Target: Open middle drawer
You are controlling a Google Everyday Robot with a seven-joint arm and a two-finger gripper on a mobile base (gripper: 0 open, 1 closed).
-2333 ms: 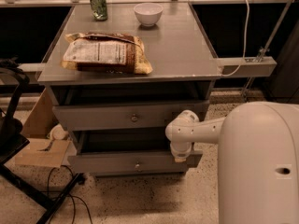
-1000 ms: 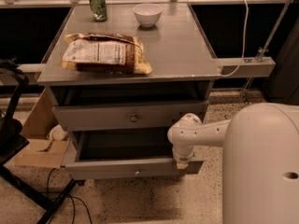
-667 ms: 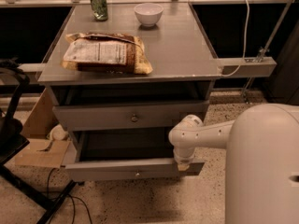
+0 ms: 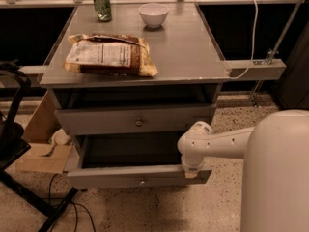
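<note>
The middle drawer (image 4: 111, 176) is a wide gray drawer with a flat front panel and a tiny round knob (image 4: 142, 181) at its centre. It stands pulled out from the cabinet, and its shallow dark box shows behind the panel. My gripper (image 4: 191, 171) is at the end of the white arm, pointing down onto the top edge of the drawer's front panel near its right end. Above it sits a taller-fronted gray drawer (image 4: 135, 120) with a bigger knob, pulled partly out.
On the cabinet top (image 4: 193, 52) lie a snack bag (image 4: 108, 54), a green can (image 4: 102, 5) and a white bowl (image 4: 153, 14). A cardboard box (image 4: 41, 149) and a black stand (image 4: 14, 144) are at the left. My white body (image 4: 275, 178) fills the right.
The middle drawer has slid out toward the camera, showing more of its box. My gripper has moved with its front panel, down and slightly right.
</note>
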